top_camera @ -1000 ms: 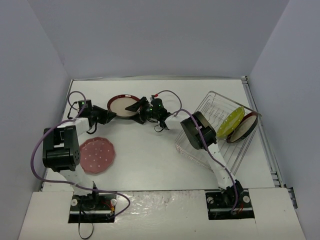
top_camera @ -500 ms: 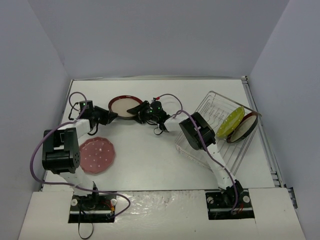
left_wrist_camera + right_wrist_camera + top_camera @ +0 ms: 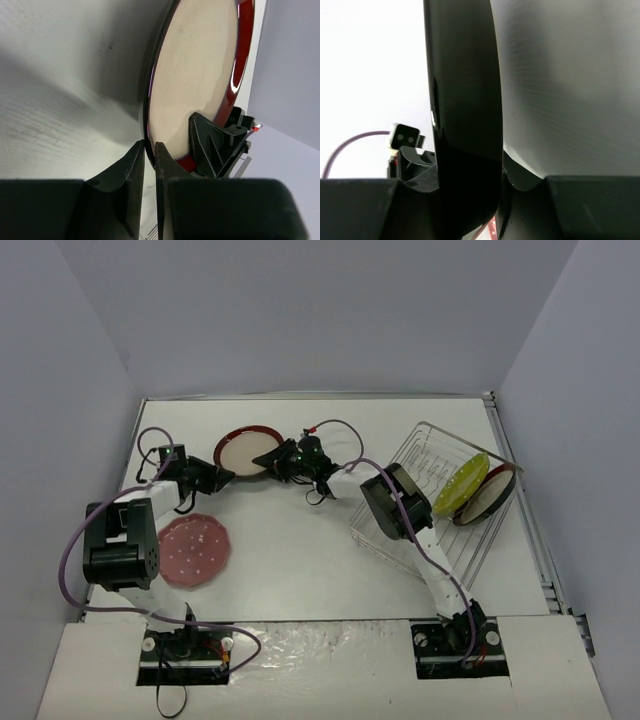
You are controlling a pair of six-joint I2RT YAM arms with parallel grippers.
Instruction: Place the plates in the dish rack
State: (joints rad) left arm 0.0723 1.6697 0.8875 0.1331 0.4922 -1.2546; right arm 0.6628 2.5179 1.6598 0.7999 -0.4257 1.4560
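On the white table, a little left of centre, the red-rimmed plate has the left end effector and the right end effector clamped on opposite rims. We should release the left one gently, then carry the plate to the dish rack.

White table top spread across the middle of the frame, plain grey-lilac back wall seen along the top, matching side walls at left and right, metal rail run along the table's right edge, glossy white ledge set across the bottom
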